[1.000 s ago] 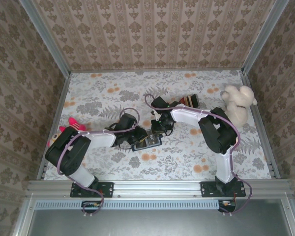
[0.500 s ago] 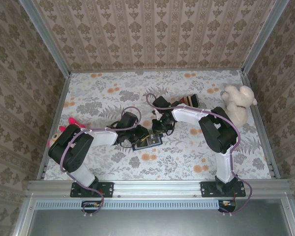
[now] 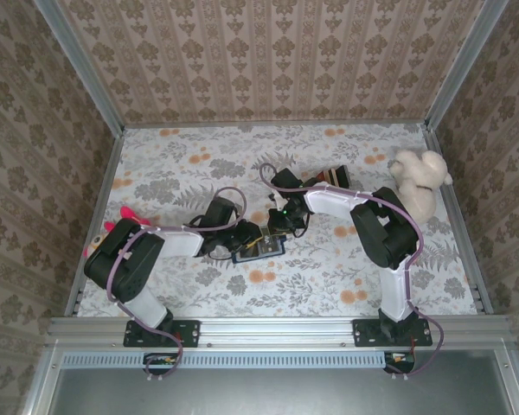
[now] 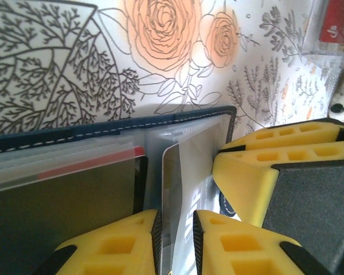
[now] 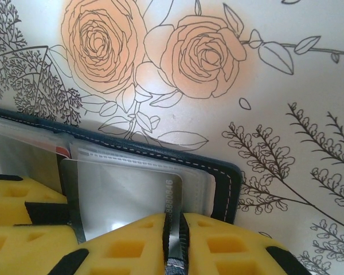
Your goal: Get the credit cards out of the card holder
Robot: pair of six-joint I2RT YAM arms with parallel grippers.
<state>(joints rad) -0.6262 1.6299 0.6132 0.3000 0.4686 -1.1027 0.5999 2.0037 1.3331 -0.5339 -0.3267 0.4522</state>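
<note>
The navy card holder (image 3: 261,249) lies open on the flowered cloth between both arms, its stitched edge (image 4: 103,129) and corner (image 5: 225,183) showing. My left gripper (image 3: 245,239) (image 4: 178,235) is part open around a clear sleeve leaf of it that stands on edge with a grey card inside. My right gripper (image 3: 275,232) (image 5: 175,240) is shut on the edge of a silver credit card (image 5: 132,195) with printed digits, lying over the clear sleeves. A red-edged card (image 4: 86,163) sits in the other half's slot. The right gripper's yellow fingers (image 4: 258,172) press close beside the left's.
A striped block (image 3: 333,177) lies just behind the right arm. A white plush (image 3: 418,183) stands at the right wall and a pink plush (image 3: 125,220) at the left edge. Patterned walls close three sides.
The left arm has edged slightly toward the card holder and its jaws have eased a touch. The right gripper keeps its grip; the card holder has barely shifted.
</note>
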